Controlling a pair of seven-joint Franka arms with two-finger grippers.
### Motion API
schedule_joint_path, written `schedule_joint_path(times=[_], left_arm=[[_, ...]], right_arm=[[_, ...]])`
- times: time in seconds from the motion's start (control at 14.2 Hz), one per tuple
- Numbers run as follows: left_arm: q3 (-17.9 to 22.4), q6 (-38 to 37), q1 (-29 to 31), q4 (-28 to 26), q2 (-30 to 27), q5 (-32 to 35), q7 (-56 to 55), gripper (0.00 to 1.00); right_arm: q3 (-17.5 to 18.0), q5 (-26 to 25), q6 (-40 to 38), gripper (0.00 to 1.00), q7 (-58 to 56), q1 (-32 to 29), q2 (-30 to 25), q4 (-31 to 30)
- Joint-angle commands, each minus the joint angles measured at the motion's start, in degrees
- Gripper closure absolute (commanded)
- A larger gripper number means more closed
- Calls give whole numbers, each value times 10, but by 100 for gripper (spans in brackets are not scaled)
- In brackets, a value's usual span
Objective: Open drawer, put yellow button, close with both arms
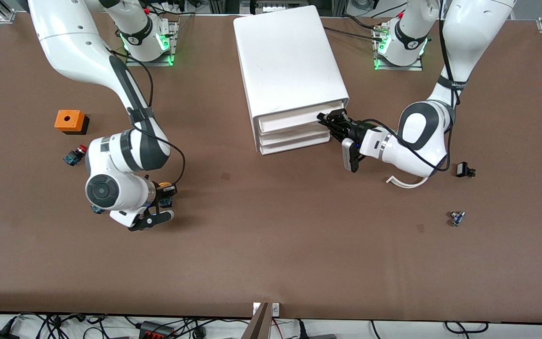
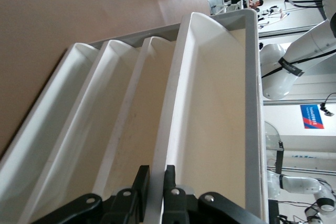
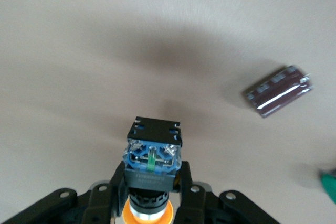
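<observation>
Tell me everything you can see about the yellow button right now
The yellow button is a small push-button switch: a round yellow-orange cap, a black collar and a blue and black contact block with a green tab. The right gripper is shut on its body, cap toward the wrist, block pointing down at the brown table. It looks lifted off the surface, touching only the fingers.

Arms glossy white, dark grey joint bands, black cables along links. Bases lit green. Black two-finger grippers: left gripper [image 1: 323, 118], right gripper [image 1: 166, 200]. Screw holes in finger mounts.
</observation>
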Motion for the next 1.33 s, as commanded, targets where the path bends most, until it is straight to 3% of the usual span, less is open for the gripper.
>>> schedule_joint_path(times=[0.0, 0.35, 0.7, 0.77, 0.91, 1.12, 1.26], left_arm=[[3, -3, 18, 72, 27, 49, -39, 98], [3, -3, 39, 145, 68, 87, -42, 96], [3, -2, 43, 162, 75, 95, -42, 88], [3, -2, 43, 162, 75, 95, -42, 79], [3, 1, 43, 163, 72, 101, -39, 0], [3, -6, 49, 178, 68, 113, -51, 0], [3, -37, 58, 197, 53, 133, -130, 0]], right_arm=[[-1, 7, -63, 100, -7, 2, -2, 81], [-3, 14, -121, 100, 9, 14, -24, 135], [-2, 14, -160, 100, 26, 45, -45, 180], [-1, 14, -159, 100, 27, 46, -56, 180], [-2, 14, -156, 100, 30, 69, -64, 181], [-2, 14, -140, 100, 95, 102, -80, 183], [-2, 14, -130, 100, 120, 121, -80, 196]])
